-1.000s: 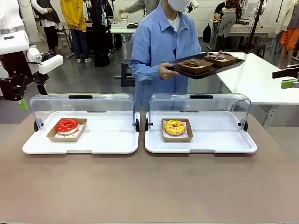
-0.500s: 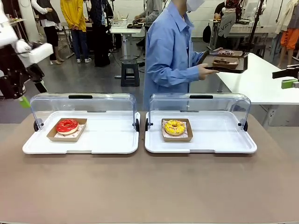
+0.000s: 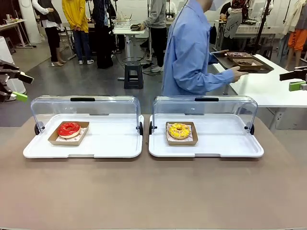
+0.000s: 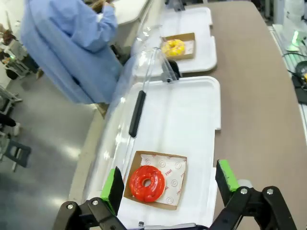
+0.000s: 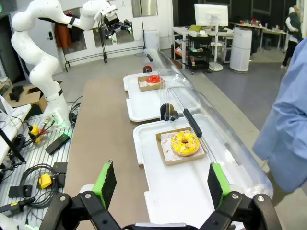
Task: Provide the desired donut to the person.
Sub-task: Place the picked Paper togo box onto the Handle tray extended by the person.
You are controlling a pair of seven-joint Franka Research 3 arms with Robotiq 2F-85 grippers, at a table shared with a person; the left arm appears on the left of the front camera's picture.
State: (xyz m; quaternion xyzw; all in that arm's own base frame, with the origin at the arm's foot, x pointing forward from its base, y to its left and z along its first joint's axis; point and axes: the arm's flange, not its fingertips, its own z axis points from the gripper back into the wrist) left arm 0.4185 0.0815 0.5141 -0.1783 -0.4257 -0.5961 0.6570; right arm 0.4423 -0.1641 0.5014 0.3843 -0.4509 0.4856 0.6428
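Observation:
A red-glazed donut [image 3: 68, 129] lies in a cardboard tray inside the left white case. A yellow donut [image 3: 179, 130] lies in the right case. The person [image 3: 194, 52] in the light blue shirt stands behind the right case, turned away toward a side table, one hand on a dark tray [image 3: 243, 61] of chocolate donuts. My left gripper [image 3: 14, 82] hangs open at the far left edge, to the left of the red donut [image 4: 147, 182], nothing between its fingers [image 4: 114, 184]. My right gripper [image 3: 296, 79] is open at the right edge, high up to the right of the right case.
Both white cases [image 3: 120, 148] have clear lids [image 3: 84, 108] raised at the back with black handles. A white side table [image 3: 268, 86] stands at the far right. The brown tabletop [image 3: 153, 191] lies in front of the cases. Other people stand in the background.
The person has turned right and carried the dark tray to the white side table. My left arm has pulled back toward the left edge of the picture.

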